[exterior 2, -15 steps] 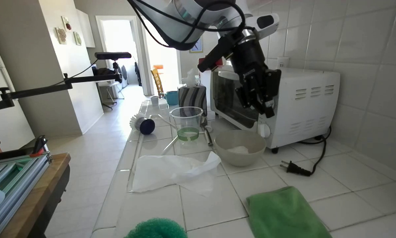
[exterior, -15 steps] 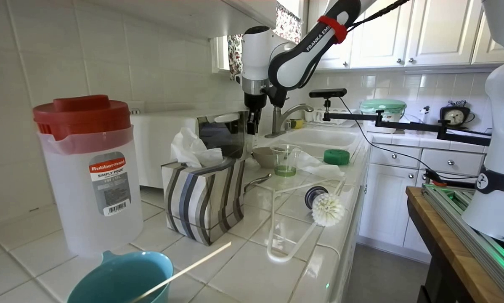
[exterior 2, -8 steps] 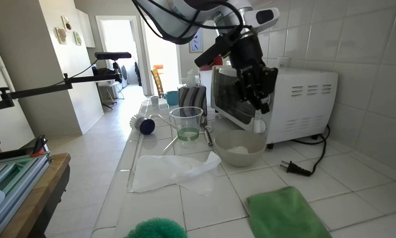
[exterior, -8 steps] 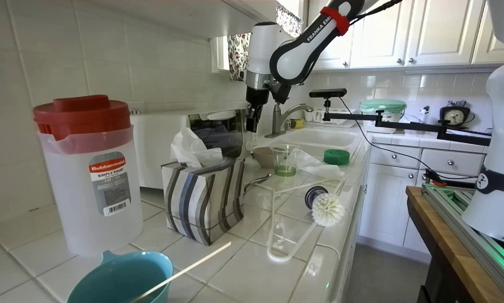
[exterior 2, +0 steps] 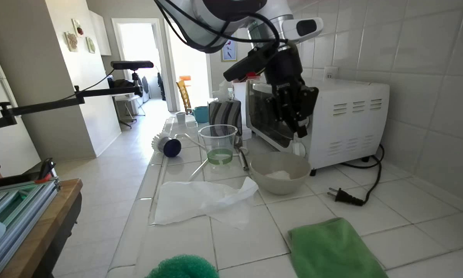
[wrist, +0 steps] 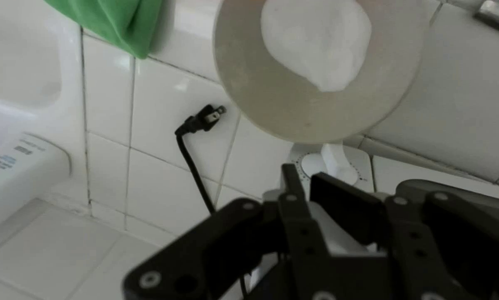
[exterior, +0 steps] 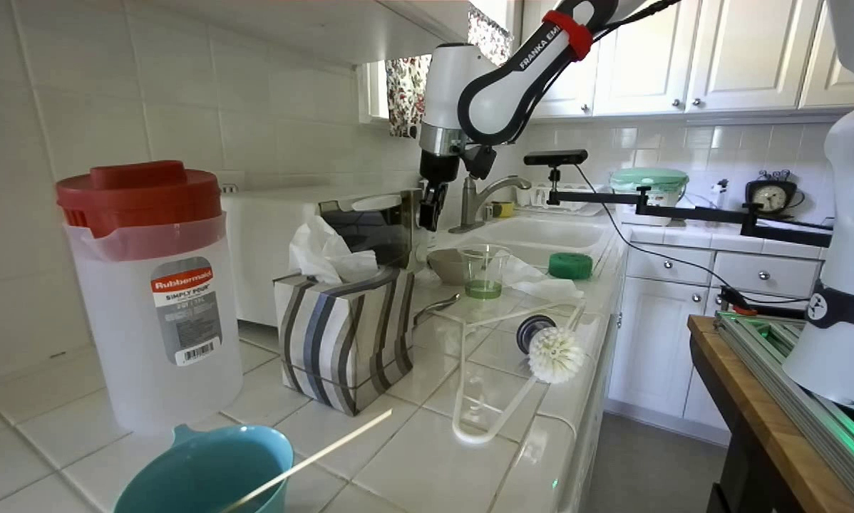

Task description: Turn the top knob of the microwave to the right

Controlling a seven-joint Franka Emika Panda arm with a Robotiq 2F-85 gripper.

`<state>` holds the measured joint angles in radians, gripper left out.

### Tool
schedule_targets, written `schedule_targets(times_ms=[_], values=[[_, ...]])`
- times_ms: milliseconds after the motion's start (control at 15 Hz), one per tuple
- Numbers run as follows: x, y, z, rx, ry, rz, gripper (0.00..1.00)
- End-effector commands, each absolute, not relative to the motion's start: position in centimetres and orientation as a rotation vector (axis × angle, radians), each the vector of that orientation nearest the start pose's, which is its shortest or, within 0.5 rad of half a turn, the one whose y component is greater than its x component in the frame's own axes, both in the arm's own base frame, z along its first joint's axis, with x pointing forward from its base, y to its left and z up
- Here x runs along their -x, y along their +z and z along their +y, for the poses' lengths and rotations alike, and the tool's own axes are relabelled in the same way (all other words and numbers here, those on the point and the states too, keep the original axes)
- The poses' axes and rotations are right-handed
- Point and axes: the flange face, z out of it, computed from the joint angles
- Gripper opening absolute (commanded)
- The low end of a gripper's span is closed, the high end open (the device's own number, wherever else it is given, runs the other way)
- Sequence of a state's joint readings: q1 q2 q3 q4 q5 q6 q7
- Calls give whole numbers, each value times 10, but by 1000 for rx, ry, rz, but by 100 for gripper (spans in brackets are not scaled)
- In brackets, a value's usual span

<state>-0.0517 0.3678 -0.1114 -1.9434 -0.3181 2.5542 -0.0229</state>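
The microwave (exterior 2: 349, 119) is a white boxy appliance with a dark glass door, in both exterior views (exterior: 270, 249). Its control side faces the wrist camera. My gripper (exterior 2: 295, 119) points down at the upper part of the control panel. In the wrist view, my gripper (wrist: 302, 171) is partly closed, and a pale grey ridge that looks like the top knob (wrist: 335, 233) fills the gap between the fingers. Most of that knob is hidden by them. The white lower knob (wrist: 337, 164) shows just beyond the fingertips, and also in an exterior view (exterior 2: 299, 148).
A beige bowl (exterior 2: 280, 173) stands right below the lower knob. A clear cup (exterior 2: 218, 144), a striped tissue box (exterior: 348, 342) and a red-lidded pitcher (exterior: 156, 306) stand in front. The unplugged black plug (wrist: 201, 121) lies beside the microwave. A cabinet (exterior: 306, 28) hangs above.
The microwave has shifted together with my gripper, toward the door side and away from the plug. Its near side rose a little, then came down slightly. The gripper has tilted slightly.
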Motion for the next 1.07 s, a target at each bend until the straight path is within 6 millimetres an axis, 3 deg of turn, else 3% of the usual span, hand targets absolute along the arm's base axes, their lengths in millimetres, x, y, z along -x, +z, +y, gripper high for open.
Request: schedule_targets(times_ms=[0,67,200,400,1000], values=[[-628,337,-98,3327,-448,-194,3],[-628,336,-99,3313,-455,-179,3],[-627,334,-101,3284,-472,-148,14],[-627,333,-104,3250,-489,-111,2],[-625,331,-106,3198,-497,-50,1]])
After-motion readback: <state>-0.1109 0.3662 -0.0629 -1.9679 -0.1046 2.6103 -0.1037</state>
